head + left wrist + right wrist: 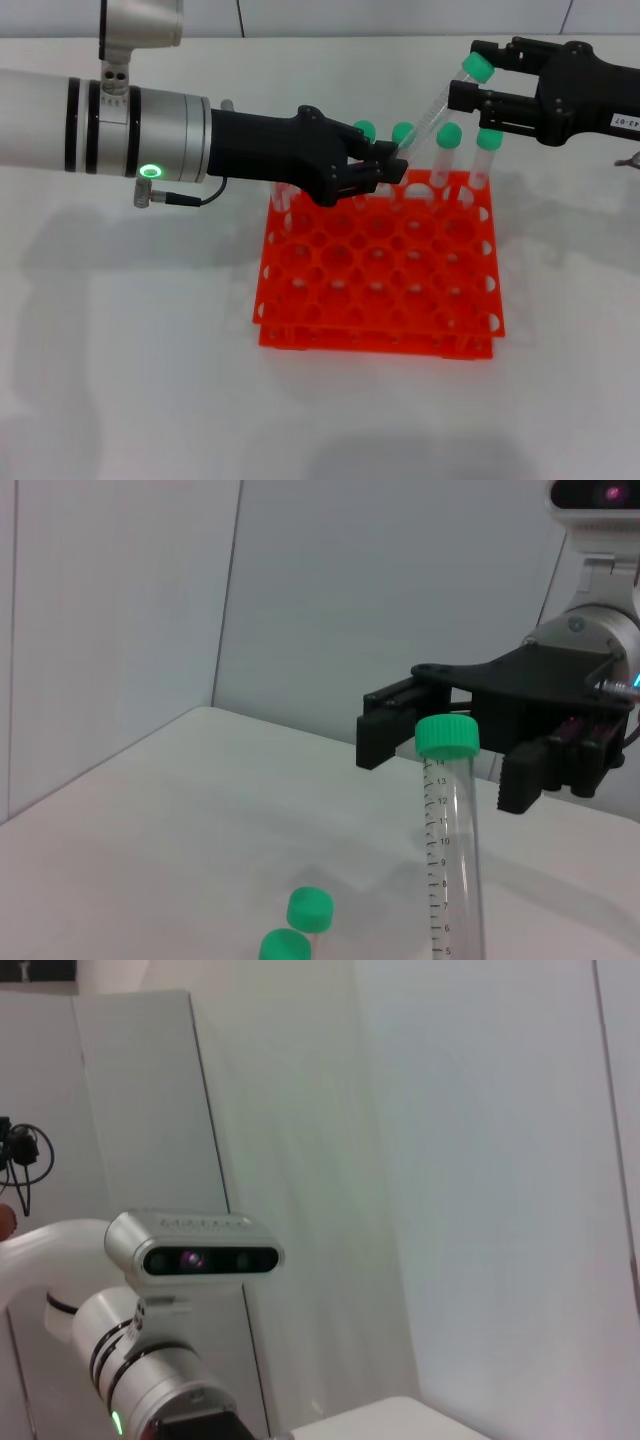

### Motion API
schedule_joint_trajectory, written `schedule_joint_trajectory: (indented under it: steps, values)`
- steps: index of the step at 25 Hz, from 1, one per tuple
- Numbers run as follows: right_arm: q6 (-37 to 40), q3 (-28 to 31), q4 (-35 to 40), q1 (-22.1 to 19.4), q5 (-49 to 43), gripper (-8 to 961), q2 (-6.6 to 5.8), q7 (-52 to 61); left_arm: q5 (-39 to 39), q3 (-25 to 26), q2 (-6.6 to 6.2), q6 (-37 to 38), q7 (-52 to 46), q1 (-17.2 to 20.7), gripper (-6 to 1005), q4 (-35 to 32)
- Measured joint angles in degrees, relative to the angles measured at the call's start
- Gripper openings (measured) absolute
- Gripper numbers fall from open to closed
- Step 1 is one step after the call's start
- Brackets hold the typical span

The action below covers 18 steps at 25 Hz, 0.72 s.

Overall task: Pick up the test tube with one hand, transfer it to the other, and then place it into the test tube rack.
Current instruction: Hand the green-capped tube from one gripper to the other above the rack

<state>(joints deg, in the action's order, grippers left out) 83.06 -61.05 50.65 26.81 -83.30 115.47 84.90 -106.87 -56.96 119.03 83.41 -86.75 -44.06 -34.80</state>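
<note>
Left gripper (392, 165) pinches the lower end of the test tube (437, 105), tilting its green cap toward one o'clock so the right gripper (470, 96), fingers spread around the cap, can take it; a handover, I judge. Below, the orange rack (380, 265) on the white table (130, 370) carries other capped tubes (487, 158) along its twelve o'clock rows, nearer holes empty

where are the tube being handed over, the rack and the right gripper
tube (432, 108), head view, on its clear body
rack (380, 262), head view, on the orange top grid
right gripper (468, 95), head view, between its fingertips
</note>
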Motion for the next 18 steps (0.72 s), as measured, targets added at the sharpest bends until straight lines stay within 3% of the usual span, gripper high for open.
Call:
schedule_joint_trajectory:
  steps: [16, 18]
  values:
    - [0.0, -0.2, -0.3, 0.1, 0.5, 501, 0.02, 0.0, 0.0, -0.3, 0.17, 0.1, 0.1, -0.1, 188, 0.1]
    - [0.0, -0.2, -0.3, 0.1, 0.6, 402, 0.02, 0.0, 0.3, -0.7, 0.22, 0.1, 0.1, -0.1, 188, 0.1]
